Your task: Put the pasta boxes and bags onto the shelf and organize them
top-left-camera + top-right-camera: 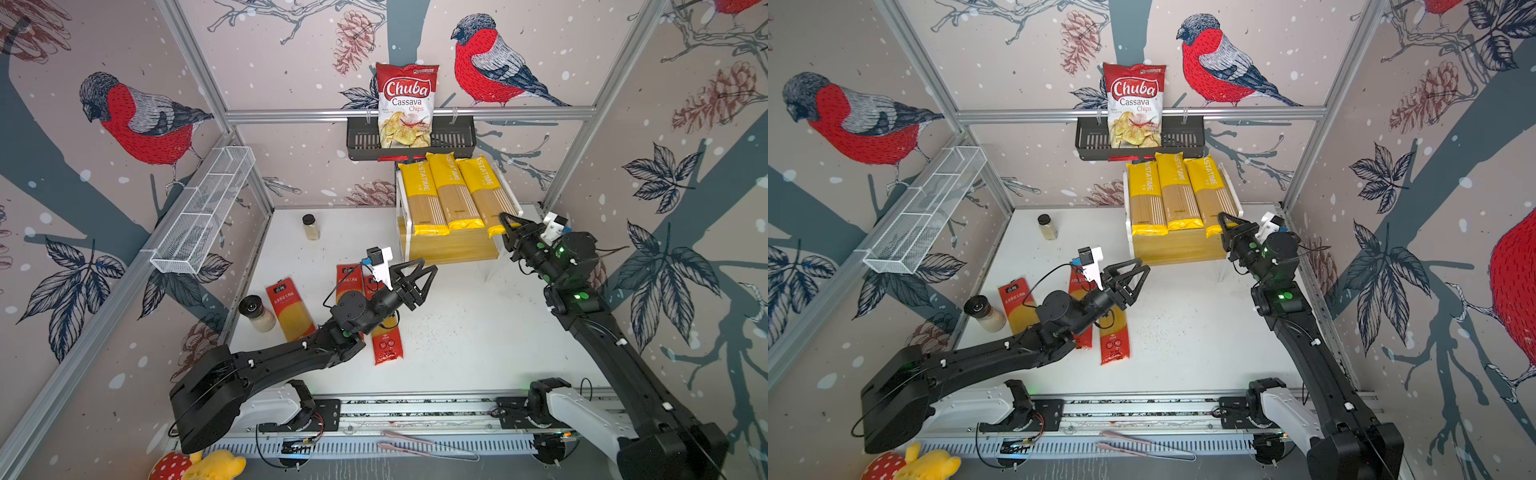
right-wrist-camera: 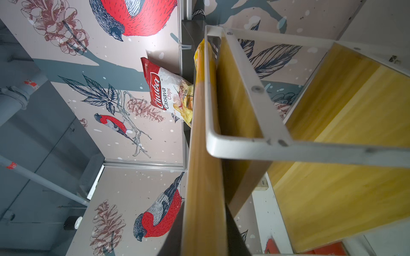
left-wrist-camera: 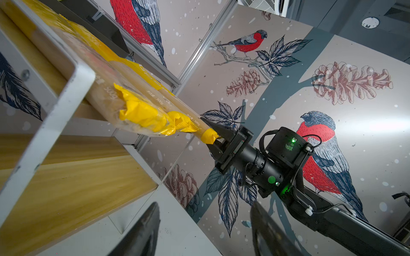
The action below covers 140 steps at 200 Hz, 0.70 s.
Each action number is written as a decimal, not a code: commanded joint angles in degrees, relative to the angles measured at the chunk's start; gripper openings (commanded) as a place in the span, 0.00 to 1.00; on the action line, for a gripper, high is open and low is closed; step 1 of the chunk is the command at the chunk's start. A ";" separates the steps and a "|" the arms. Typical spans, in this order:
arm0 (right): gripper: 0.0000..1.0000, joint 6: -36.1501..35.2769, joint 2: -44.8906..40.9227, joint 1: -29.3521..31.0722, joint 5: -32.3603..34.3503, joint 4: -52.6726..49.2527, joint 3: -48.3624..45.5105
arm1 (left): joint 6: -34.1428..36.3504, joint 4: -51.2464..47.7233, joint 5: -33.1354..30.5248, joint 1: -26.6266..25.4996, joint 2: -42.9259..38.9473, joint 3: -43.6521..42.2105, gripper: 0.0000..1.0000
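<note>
**Third yellow pack being seated on the top tier**

The right jaws are clamped on the near end of the rightmost yellow pack [image 1: 484, 191]. It lies on the top board of the shelf [image 1: 449, 249], at the 3 o'clock end of a row of three, with its tail overhanging toward 6 o'clock. The next move is probably to let go. The left jaws stand apart, holding nothing, above the red packs [image 1: 291, 309], which lie on the table [image 1: 478, 332] at about 8 o'clock, well apart from the shelf.
</note>
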 commanded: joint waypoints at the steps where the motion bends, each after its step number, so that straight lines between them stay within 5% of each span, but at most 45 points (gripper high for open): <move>1: 0.27 -0.31 0.26 0.42 0.95 7.90 0.46 | -0.38 2.69 -0.47 0.06 -0.05 -0.27 0.64; 22: 0.48 -1.40 -1.32 0.40 1.89 7.21 -1.38 | -0.26 2.59 -0.73 0.06 -0.50 -0.75 0.64; 66: 0.62 -3.47 -8.44 -2.25 0.64 4.24 -7.69 | -0.23 2.35 -1.00 0.06 -0.91 -1.84 0.64; 140: 0.56 -5.64 -11.11 -7.22 -4.94 2.99 -10.56 | -0.04 2.44 -1.99 -0.77 1.24 -4.75 0.64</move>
